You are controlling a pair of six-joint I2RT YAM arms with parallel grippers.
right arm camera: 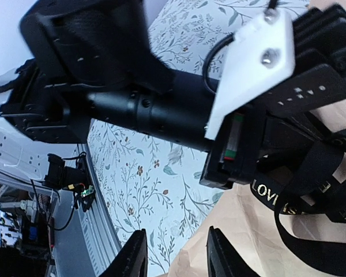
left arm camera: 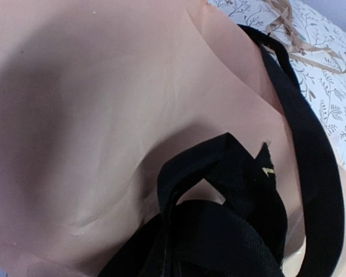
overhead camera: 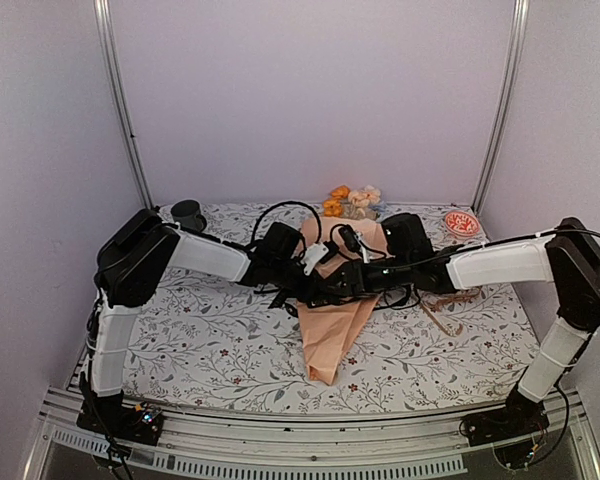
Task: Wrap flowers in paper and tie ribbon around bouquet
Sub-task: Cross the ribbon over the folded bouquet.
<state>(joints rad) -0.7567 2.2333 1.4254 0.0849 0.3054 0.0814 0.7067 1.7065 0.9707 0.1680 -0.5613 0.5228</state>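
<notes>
Half done, seemingly: flowers [overhead camera: 352, 203] wrapped in paper [left arm camera: 104, 115], lying on the bench [overhead camera: 210, 340] as a bouquet [overhead camera: 330, 330]. Now tying ribbon [left arm camera: 311, 150] across the bouquet's middle, left gripper [overhead camera: 325, 287] clamped seemingly on it, right gripper [right arm camera: 176, 254] part-open, empty, beside. Next, likely: catching a loose end. Loop [left arm camera: 230, 150] visible from both wrists; gold lettering [right arm camera: 265, 193] legible from right wrist only.

My left arm [overhead camera: 210, 255] and right arm [overhead camera: 495, 265] wear white shells between bulky black joint housings, with thin black cables [overhead camera: 285, 204] looping over the wrists. A white plate [right arm camera: 251, 66] with two silver screws [right arm camera: 269, 56] caps my left wrist; my right fingers [right arm camera: 132, 257] are black, blunt.
</notes>
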